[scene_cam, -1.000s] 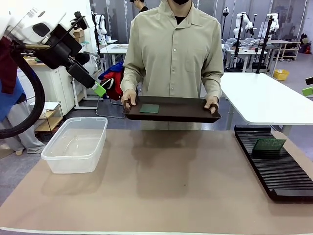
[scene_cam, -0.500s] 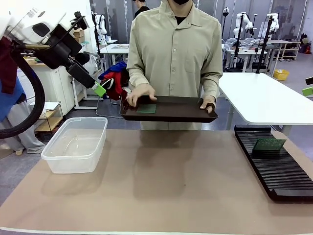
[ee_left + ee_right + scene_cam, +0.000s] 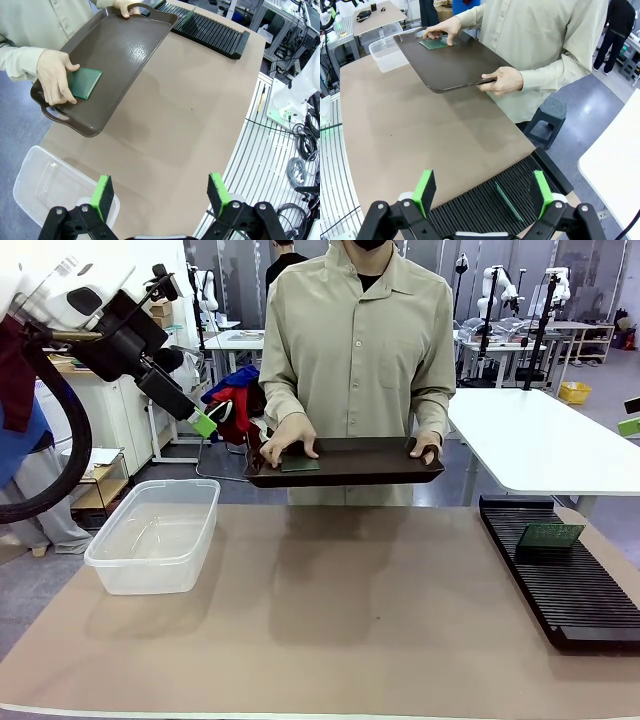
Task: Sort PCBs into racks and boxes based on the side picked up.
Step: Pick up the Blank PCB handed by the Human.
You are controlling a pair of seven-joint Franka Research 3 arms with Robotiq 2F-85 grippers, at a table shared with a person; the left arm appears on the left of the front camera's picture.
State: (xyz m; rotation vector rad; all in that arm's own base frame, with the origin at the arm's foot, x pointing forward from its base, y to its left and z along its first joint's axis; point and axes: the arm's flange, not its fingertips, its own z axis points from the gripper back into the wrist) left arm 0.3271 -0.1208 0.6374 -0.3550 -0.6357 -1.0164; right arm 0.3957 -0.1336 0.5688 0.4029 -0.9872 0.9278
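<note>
Green PCB (image 3: 300, 464) on dark brown tray (image 3: 380, 465); second PCB (image 3: 549, 535) also green, in black slotted rack (image 3: 575, 590). Clear tub (image 3: 150, 575), tan tabletop (image 3: 350, 640), khaki shirt (image 3: 355, 350). Left claw (image 3: 160, 184) black, green pads (image 3: 104, 192).

The person's hand (image 3: 54, 74) covers part of the PCB (image 3: 88, 83) on the tray (image 3: 125, 50). The rack (image 3: 570, 585) runs off the front view's right edge; which slot holds the second PCB (image 3: 549, 534) I cannot tell.

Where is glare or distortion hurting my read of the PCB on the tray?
Left wrist view: a sheen on the tray, clear of the PCB, which looks sharp but part-covered by the person's hand. Front view: tray nearly edge-on, PCB a thin sliver. Right wrist view: wide-angle bending, PCB small and far.
</note>
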